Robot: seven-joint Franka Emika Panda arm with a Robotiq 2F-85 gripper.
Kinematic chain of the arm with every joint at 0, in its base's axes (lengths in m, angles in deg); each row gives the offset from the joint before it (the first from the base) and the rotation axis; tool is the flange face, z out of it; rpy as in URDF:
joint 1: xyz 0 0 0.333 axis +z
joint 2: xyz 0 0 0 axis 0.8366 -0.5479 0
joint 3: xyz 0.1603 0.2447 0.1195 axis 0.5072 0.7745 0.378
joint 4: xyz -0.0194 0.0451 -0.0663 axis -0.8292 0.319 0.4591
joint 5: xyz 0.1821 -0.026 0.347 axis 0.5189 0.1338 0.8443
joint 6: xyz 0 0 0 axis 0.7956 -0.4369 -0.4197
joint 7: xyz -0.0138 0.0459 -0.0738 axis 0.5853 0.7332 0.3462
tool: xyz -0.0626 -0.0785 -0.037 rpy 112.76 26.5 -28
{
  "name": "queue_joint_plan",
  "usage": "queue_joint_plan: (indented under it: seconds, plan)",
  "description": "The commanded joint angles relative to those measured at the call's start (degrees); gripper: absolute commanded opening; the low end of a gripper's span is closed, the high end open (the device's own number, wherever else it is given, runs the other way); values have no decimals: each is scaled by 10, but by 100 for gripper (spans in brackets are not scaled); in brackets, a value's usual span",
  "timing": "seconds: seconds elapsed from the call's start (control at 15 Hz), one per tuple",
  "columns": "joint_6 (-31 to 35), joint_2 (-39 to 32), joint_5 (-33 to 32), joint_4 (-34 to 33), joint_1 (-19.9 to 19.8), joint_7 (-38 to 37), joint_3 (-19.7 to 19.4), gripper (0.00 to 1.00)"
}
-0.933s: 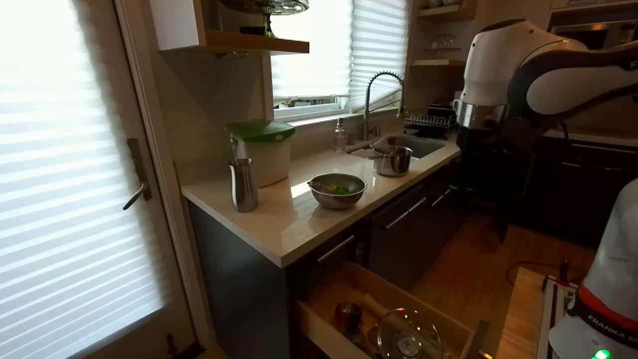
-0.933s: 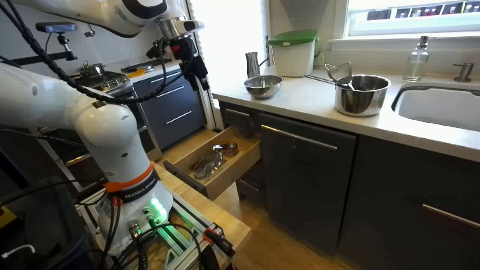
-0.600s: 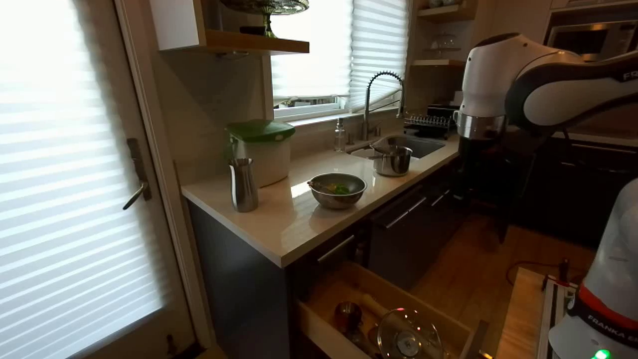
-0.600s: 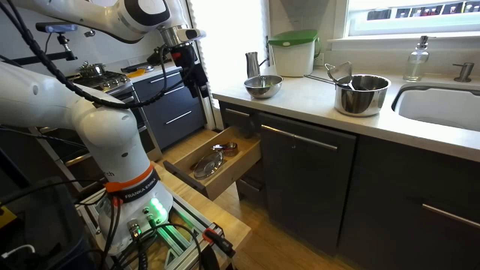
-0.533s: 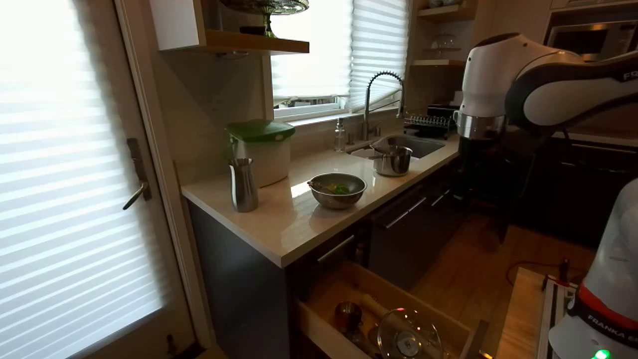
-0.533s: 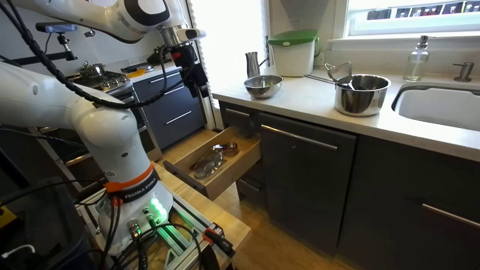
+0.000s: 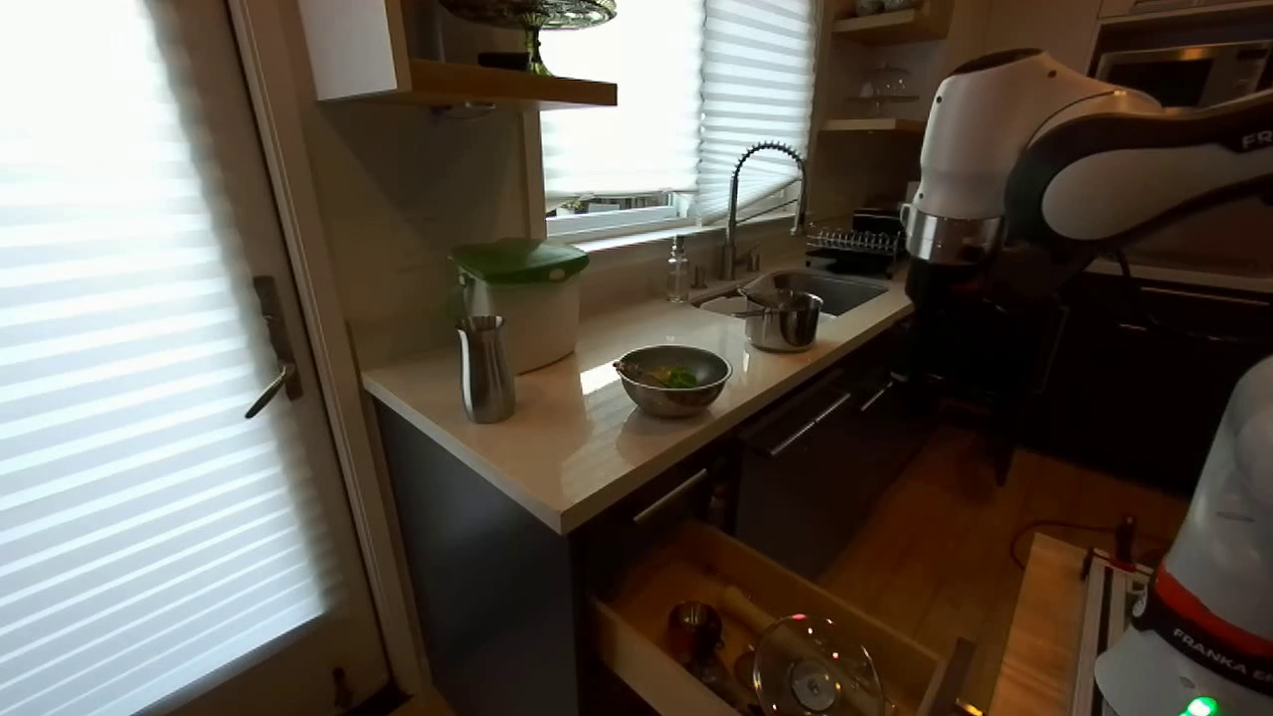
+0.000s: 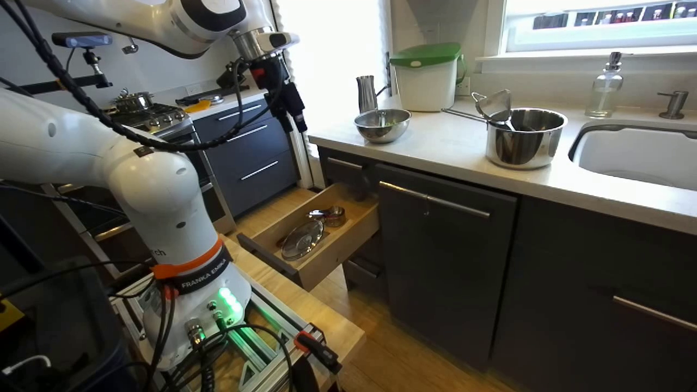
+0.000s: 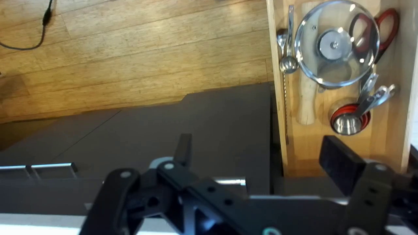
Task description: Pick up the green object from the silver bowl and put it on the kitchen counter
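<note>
The green object (image 7: 681,378) lies inside the silver bowl (image 7: 672,401), a shallow round metal bowl; its shape is unclear. The bowl stands near the front edge of the kitchen counter (image 7: 582,452). It also shows in the other exterior angle as the silver bowl (image 8: 381,134), where its rim mostly hides the green object. My gripper (image 8: 293,126) hangs in the air beside the counter's end, apart from the bowl. In the wrist view my gripper (image 9: 258,142) is open, its fingers (image 9: 341,164) wide apart with nothing between them. The bowl is out of the wrist view.
An open drawer (image 8: 354,242) with a glass lid (image 9: 338,70), metal cups and red-handled scissors lies below. A metal canister (image 8: 367,93), a green-lidded container (image 8: 425,87) and a pot (image 8: 525,144) with a strainer stand on the counter. The sink is farther along.
My arm sank, then rose again part of the way by now. The gripper has shifted slightly toward the counter. The bowl and the green object have not moved.
</note>
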Motion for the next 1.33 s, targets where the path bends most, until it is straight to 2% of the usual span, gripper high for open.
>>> queue_joint_plan:
  seconds: [0.0, 0.2, 0.4, 0.47, 0.6, 0.8, 0.93, 1.13, 1.27]
  plan:
    - [73, -45, -41, -27, -33, -45, 16, 100]
    - [141, -97, -102, -49, -79, -62, 18, 100]
    - [163, -160, -136, -86, -112, -70, 9, 100]
    - [152, -103, -122, -52, -86, -56, 3, 100]
    - [154, -124, -124, -62, -89, -56, -2, 100]
    - [154, -117, -123, -62, -84, -56, -1, 100]
    - [200, -137, -143, -77, -97, -69, 5, 100]
    - [281, -208, -160, -136, -92, 6, -21, 100]
    - [307, -259, -142, -178, -66, 74, -41, 100]
